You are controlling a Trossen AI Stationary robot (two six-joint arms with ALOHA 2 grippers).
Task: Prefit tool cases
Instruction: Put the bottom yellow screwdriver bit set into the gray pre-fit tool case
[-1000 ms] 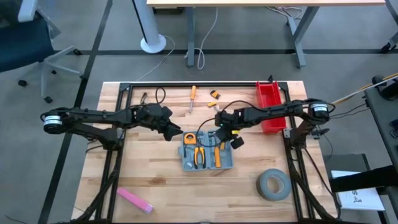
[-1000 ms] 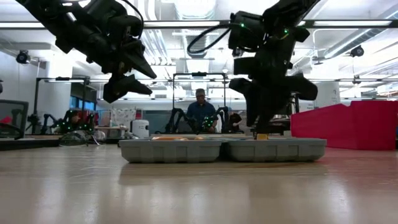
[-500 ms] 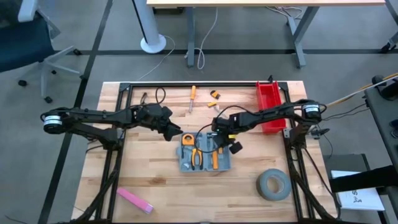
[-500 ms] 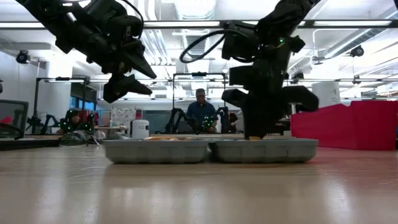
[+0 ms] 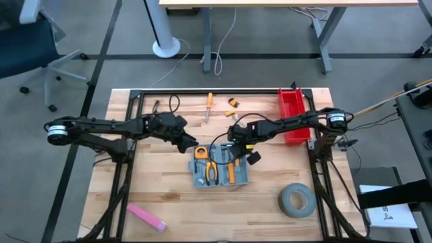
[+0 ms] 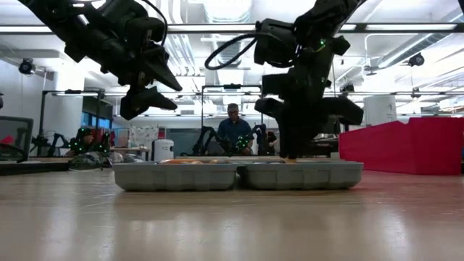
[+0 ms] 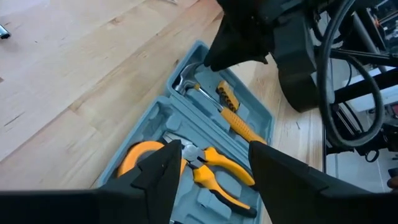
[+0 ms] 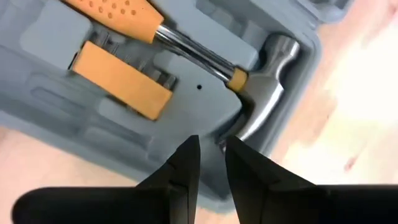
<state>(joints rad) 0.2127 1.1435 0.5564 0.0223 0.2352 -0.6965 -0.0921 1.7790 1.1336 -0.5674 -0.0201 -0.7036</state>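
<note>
- The tool case [image 5: 220, 173] lies open and flat on the wooden table [image 5: 162, 196], roughly at its middle, between my two arms; in the low view [image 6: 238, 175] it is a long grey tray on the tabletop.
- In its recesses sit a hammer [image 8: 261, 87] with an orange handle, orange-handled pliers [image 7: 214, 171], a round orange tape measure [image 7: 138, 157] and a small orange block [image 8: 121, 87].
- My right gripper [image 5: 237, 145] is down over the case's far edge, near the hammer head. Its fingers [image 8: 180, 180] are drawn close with only a narrow gap between them, and I see nothing pinched there.
- My left gripper [image 5: 190, 144] hangs above the table just beside the case's left far corner, clear of it. Its fingers [image 7: 158, 177] are about half open and hold nothing.
- Elsewhere on the table: a red bin [image 5: 292, 115] by the right edge, a grey tape roll [image 5: 297, 200] toward the near right, a pink strip [image 5: 147, 217] at the near left, and a screwdriver [image 5: 208, 106] at the far side.
- A person [image 6: 233, 130] stands in the room beyond the table.
</note>
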